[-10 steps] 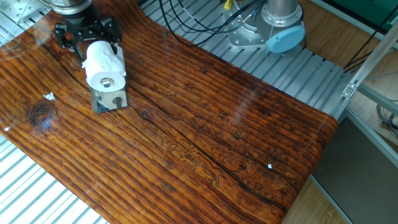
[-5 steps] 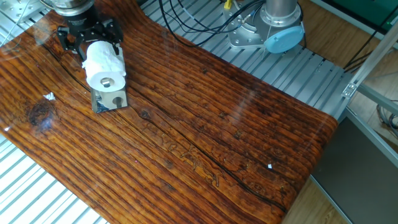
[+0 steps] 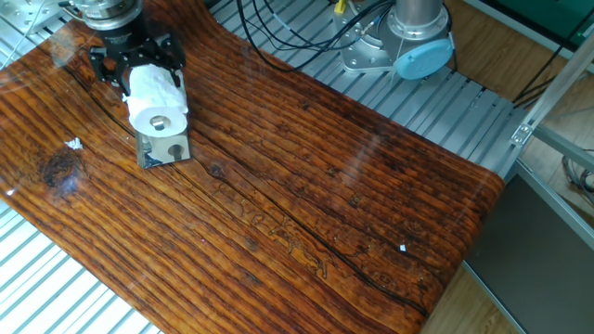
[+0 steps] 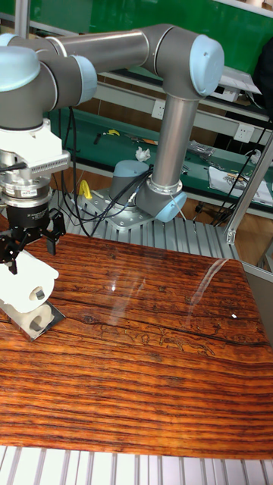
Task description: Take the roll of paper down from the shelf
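The white roll of paper (image 3: 156, 100) lies on its side on top of the shelf (image 3: 167, 148), a small shiny metal plate that mirrors the roll's end and its hole, near the table's far left corner. My gripper (image 3: 137, 67) hangs at the roll's far end, open, one black finger on each side of the roll. Whether the fingers touch the paper I cannot tell. In the tall fixed view the roll (image 4: 26, 284) rests on the shelf (image 4: 36, 318) at the left edge, with the gripper (image 4: 30, 241) just above and behind it.
The arm's base (image 3: 408, 42) with black cables (image 3: 278, 32) stands on the ribbed metal surface behind the wooden table (image 3: 306, 186). A small white speck (image 3: 402, 248) lies on the wood at the right. The table's right edge drops off near a metal frame (image 3: 548, 102).
The gripper has shifted slightly right and lower, closer around the roll's far end. The roll and the shelf have not moved.
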### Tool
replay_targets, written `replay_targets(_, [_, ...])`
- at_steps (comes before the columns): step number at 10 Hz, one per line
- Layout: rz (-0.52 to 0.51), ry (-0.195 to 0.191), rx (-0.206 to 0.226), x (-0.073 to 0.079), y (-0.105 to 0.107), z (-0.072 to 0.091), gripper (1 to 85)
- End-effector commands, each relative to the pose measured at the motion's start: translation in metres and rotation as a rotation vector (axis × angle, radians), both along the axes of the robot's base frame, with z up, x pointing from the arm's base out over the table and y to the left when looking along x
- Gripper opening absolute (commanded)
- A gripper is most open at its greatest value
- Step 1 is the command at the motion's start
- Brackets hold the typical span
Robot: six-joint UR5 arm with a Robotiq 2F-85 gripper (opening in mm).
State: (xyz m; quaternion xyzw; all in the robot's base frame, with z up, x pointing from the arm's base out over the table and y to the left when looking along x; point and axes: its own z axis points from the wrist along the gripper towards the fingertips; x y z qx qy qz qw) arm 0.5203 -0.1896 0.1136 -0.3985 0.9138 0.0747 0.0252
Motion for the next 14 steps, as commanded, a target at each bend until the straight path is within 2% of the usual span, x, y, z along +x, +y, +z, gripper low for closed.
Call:
replay_targets(1, [-0.052, -0.006, 0.022, 0.004, 0.003, 0.001, 65.0])
replay_targets(3, [-0.133, 0.001, 0.002, 0.006, -0.002, 0.0, 37.3])
replay_targets(4, [-0.136, -0.008, -0.028, 0.008, -0.01, -0.001, 36.7])
replay_targets(5, [-0.138, -0.012, -0.023, 0.009, -0.008, -0.001, 37.7])
replay_targets(7, [-0.102, -0.023, -0.017, 0.01, -0.007, 0.0, 52.3])
replay_targets(9, [-0.063, -0.022, -0.036, 0.008, -0.012, -0.001, 64.7])
replay_targets(11, [-0.066, -0.023, -0.05, 0.009, -0.015, -0.001, 68.0])
replay_targets(14, [-0.089, -0.034, -0.077, 0.012, -0.022, -0.002, 68.0])
